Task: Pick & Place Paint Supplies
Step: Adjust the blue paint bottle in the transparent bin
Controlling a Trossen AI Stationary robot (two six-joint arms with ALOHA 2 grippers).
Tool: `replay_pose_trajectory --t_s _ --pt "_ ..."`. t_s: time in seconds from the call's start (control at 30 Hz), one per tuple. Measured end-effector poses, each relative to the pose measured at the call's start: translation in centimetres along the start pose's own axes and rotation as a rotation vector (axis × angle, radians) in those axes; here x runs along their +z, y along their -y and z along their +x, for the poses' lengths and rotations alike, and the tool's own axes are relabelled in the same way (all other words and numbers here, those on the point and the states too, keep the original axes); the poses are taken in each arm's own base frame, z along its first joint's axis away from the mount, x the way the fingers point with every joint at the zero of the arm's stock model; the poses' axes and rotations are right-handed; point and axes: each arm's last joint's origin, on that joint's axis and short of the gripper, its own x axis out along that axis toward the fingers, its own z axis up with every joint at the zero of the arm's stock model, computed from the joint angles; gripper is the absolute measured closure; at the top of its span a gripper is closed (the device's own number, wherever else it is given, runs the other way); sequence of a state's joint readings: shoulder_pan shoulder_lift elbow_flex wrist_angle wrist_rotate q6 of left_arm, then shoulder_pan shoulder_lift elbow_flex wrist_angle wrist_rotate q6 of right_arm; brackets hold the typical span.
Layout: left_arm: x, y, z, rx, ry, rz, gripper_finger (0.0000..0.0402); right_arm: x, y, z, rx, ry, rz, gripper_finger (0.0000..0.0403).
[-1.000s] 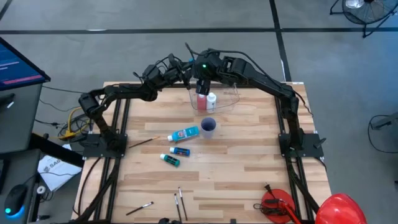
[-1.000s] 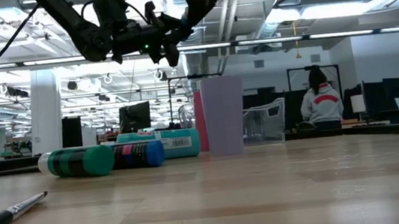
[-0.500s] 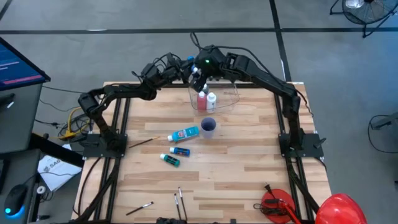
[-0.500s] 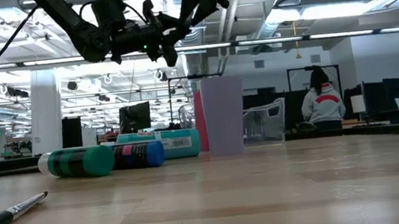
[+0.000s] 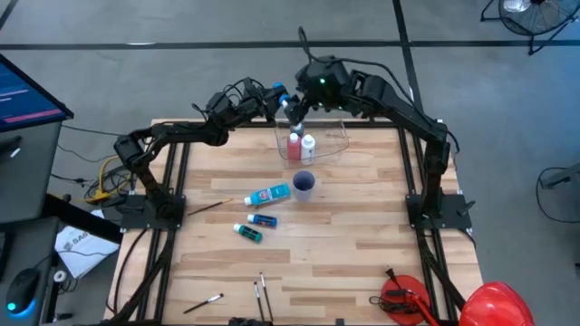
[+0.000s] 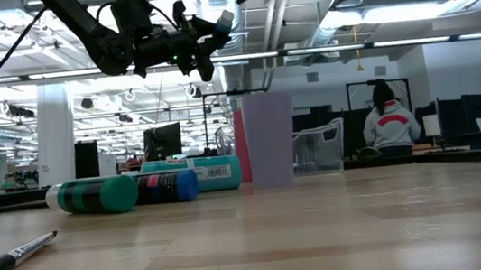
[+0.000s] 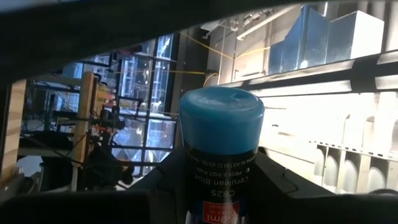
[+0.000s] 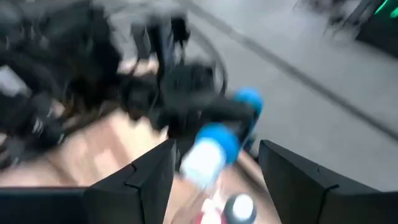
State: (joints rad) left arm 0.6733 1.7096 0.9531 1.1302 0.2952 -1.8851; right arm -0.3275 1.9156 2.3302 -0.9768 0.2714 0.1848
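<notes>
My left gripper is raised at the table's far edge, beside the clear tub, and is shut on a blue paint bottle with a white cap. My right gripper hangs open higher up, over the tub's far rim. It faces that bottle without touching it. A red bottle and a white bottle stand in the tub. Lying on the table are a light blue tube, a blue bottle, a teal bottle and thin brushes. My left gripper pinches the blue bottle by its labelled body, around the middle, one finger on each side. The bottle lies across the fingers, and its blue base sticks out on one side and its cap end on the other. It is lifted clear, high above the table.
A blue-purple cup stands just in front of the tub. One brush lies left of the tube and another near the front edge. A red helmet and a red tool sit at the near right corner.
My right gripper has risen from just above the tub and drawn back toward the table's far edge, rolling about its own axis as it went. Its fingers have stayed apart. The bottles in the tub have not moved.
</notes>
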Motion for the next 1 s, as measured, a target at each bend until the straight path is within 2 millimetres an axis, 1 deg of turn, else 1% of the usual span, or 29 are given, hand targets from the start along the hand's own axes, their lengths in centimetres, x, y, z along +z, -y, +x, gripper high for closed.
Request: replay_pose_trajectory --t_s 0.1,0.17,0.23,0.3,0.37,0.4,0.47,0.53,0.63,0.7,0.77,0.8,0.9,1.0 --pt "-0.2 -0.1 0.1 0.001 -0.009 -0.002 0.0299 -0.9 -0.3 -0.1 0.009 -0.082 0.004 0.018" --pt "-0.4 -0.1 0.1 0.002 -0.019 -0.003 0.0299 -0.8 -0.3 -0.6 0.01 -0.078 0.045 0.018" --pt "-0.4 -0.1 0.1 0.002 -0.02 -0.003 0.0299 -0.2 -0.2 -1.7 0.018 -0.028 0.099 0.018" --pt "-0.4 -0.1 0.1 0.002 -0.021 -0.003 0.0299 0.7 0.2 -3.4 0.023 0.059 0.157 0.018" --pt "-0.4 -0.1 0.1 0.002 -0.021 -0.004 0.0299 1.3 0.6 -5.0 -0.02 0.126 0.182 0.018" --pt "-0.4 -0.1 0.1 0.0 -0.021 -0.006 0.0299 1.4 0.8 -5.5 -0.052 0.152 0.188 0.018" --pt "-0.4 -0.1 0.1 -0.002 -0.02 -0.006 0.0299 0.8 1.1 -6.1 -0.09 0.167 0.189 0.018" --pt "-0.4 -0.1 0.1 -0.002 -0.02 -0.007 0.0299 -0.6 0.8 -6.0 -0.084 0.153 0.175 0.018" --pt "-0.4 -0.1 0.1 -0.002 -0.02 -0.006 0.0299 -4.4 -0.1 -5.5 -0.053 0.162 0.206 0.018" --pt "-0.4 -0.1 0.1 -0.002 -0.02 -0.006 0.0299 -7.3 -0.6 -5.3 0.002 0.221 0.259 0.018" --pt "-0.4 -0.1 0.1 -0.002 -0.02 -0.006 0.0299 -10.3 -0.6 -5.8 0.058 0.299 0.282 0.018" --pt "-0.4 -0.1 0.1 -0.002 -0.02 -0.006 0.0299 -11.3 -0.6 -6.1 0.087 0.349 0.301 0.018" --pt "-0.7 -0.2 0.2 -0.001 -0.016 -0.003 0.0299 -13.6 -0.2 -6.7 0.148 0.487 0.342 0.018" --pt "-1.0 -0.3 0.3 -0.005 0.005 0.03 0.0299 -14.2 0.1 -6.5 0.138 0.591 0.263 0.018"
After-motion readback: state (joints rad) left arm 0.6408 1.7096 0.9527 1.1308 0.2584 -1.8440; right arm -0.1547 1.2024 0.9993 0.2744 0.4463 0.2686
